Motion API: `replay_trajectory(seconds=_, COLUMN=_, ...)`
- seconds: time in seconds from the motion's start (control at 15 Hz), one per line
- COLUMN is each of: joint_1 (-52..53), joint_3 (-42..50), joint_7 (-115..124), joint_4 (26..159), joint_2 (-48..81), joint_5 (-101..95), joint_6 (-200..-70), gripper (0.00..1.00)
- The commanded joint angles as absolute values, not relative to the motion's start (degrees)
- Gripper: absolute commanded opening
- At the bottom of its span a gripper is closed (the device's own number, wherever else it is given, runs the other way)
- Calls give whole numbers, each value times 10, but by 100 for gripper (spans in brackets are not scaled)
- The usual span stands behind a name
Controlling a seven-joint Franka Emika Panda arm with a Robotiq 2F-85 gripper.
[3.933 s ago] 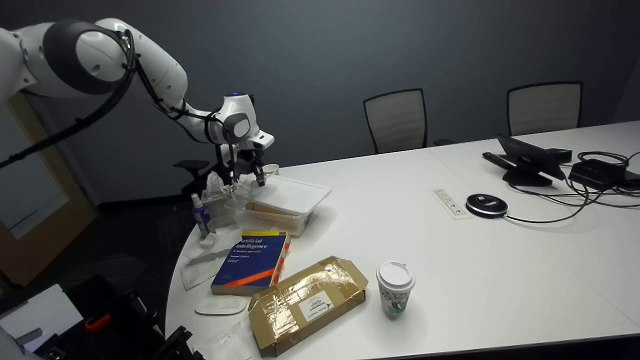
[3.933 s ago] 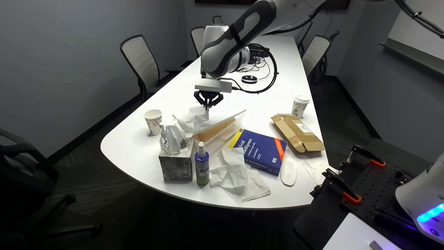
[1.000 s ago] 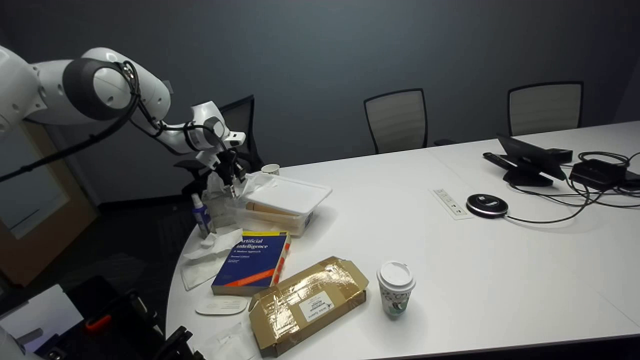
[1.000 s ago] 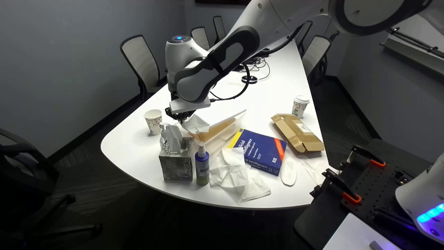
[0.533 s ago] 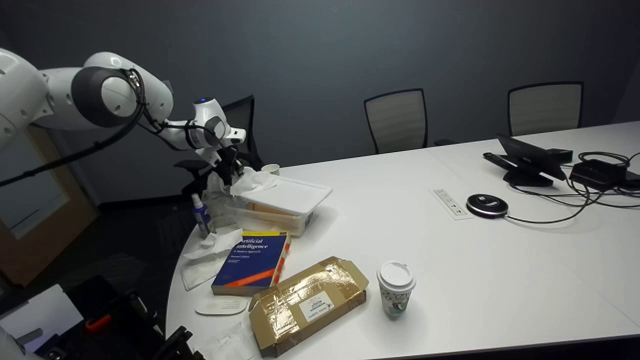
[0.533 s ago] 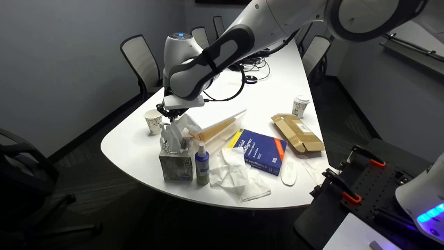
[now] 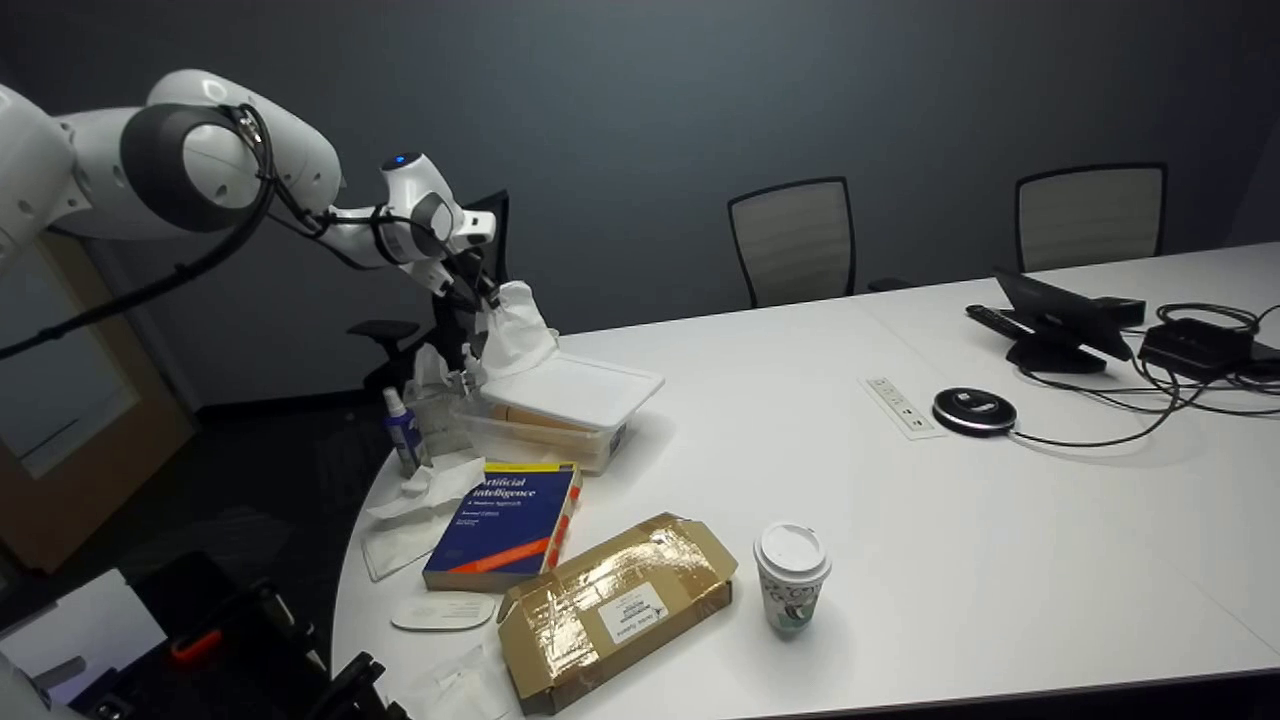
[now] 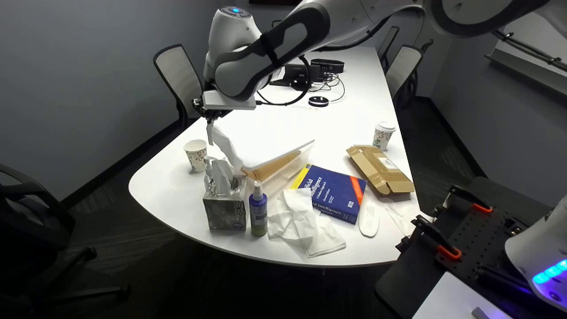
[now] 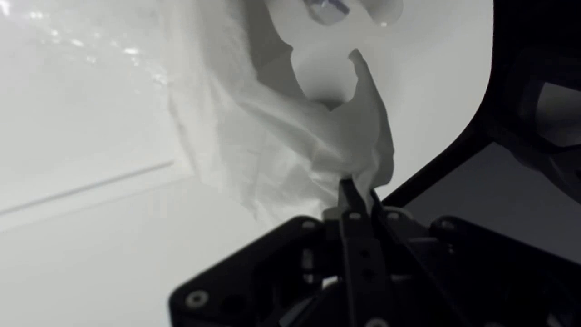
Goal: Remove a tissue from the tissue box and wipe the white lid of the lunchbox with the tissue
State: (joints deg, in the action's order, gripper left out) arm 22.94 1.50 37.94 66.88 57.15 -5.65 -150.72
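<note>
One arm [image 8: 347, 24] outstretched, gripper [image 9: 360, 187] pinching tissue [image 9: 277, 141]

Gripper [image 9: 361, 188] higher than a moment ago — tissue [image 7: 517, 332] raised with it, now hanging drawn out — was bunched low at the edge of the lid [image 7: 585, 390].

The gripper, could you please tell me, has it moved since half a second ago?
Yes: the gripper has risen, judged against the unmoved tissue box in an exterior view.
</note>
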Motion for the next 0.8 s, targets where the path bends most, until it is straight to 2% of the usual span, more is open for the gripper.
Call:
replay_trajectory(seconds=0.0, joint_1=257, joint_3=60, joint_7=400, joint_4=735, joint_2=483, joint_5=-94, joint_6=-1474, gripper=0)
replay_trajectory(seconds=0.33, joint_1=310, joint_3=131, joint_7=443, joint_4=802, joint_2=383, joint_5=-164, joint_6=-1395, gripper=0)
replay_trajectory(seconds=0.73, joint_1=301, joint_3=78, joint_7=452, joint_4=868, joint_2=291, joint_5=-221, joint_6=-1310, gripper=0)
